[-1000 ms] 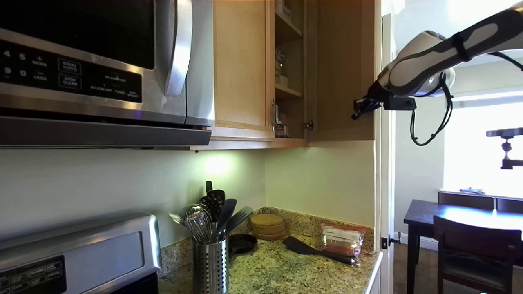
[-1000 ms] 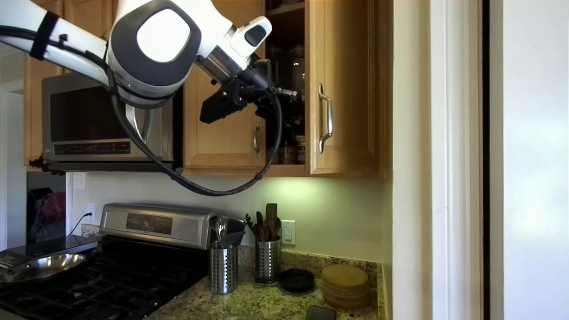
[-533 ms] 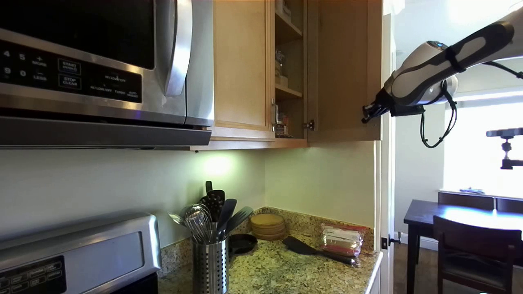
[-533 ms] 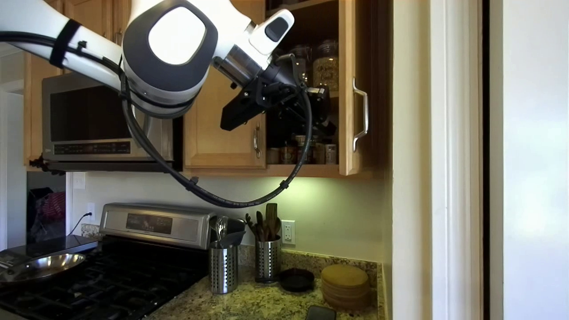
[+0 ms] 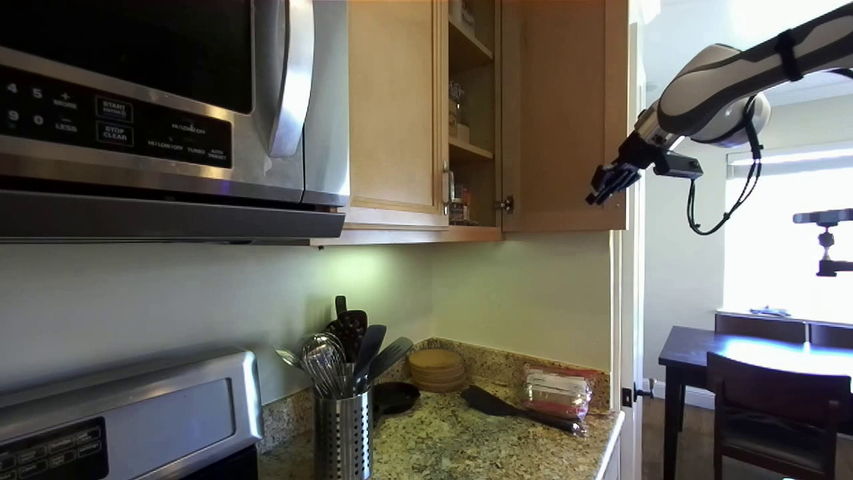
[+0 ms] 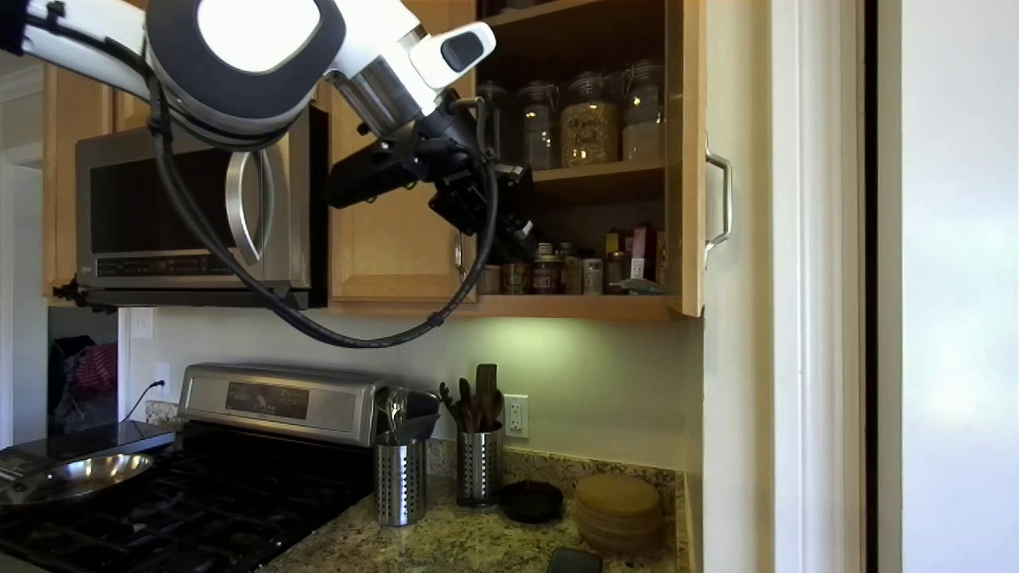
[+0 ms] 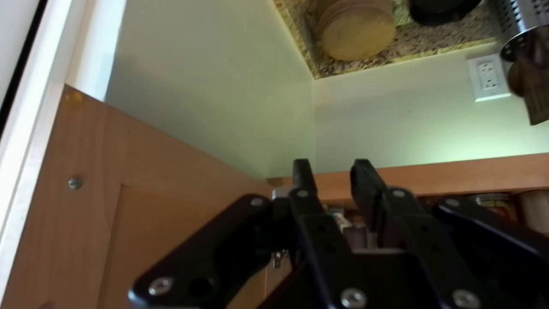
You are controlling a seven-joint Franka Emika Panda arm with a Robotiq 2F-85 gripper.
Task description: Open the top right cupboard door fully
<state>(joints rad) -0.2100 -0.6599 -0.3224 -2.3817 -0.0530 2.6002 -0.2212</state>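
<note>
The top right cupboard door (image 5: 560, 120) stands wide open, swung out on its right-hand hinge near the side wall. In an exterior view it is nearly edge-on (image 6: 692, 159), with its silver bar handle (image 6: 721, 199) on the far side. Its inner face fills the lower left of the wrist view (image 7: 141, 231). My gripper (image 7: 332, 169) has its two fingers apart with nothing between them. In the exterior views the gripper is in front of the cupboard opening (image 6: 521, 239), and before the door's inner face (image 5: 603, 189). In the exterior view from the front it is clearly apart from the door.
The cupboard shelves (image 6: 605, 171) hold jars and small packages. The neighbouring door (image 6: 406, 255) is closed, beside the microwave (image 6: 175, 207). Below are the counter (image 6: 446, 549), utensil holders (image 6: 400, 481) and a round wooden stack (image 6: 617, 513). A door frame (image 6: 812, 278) stands at the right.
The door has swung further open to the right, uncovering more of the shelves. My gripper moved right along with it, then back left and away from the door.
</note>
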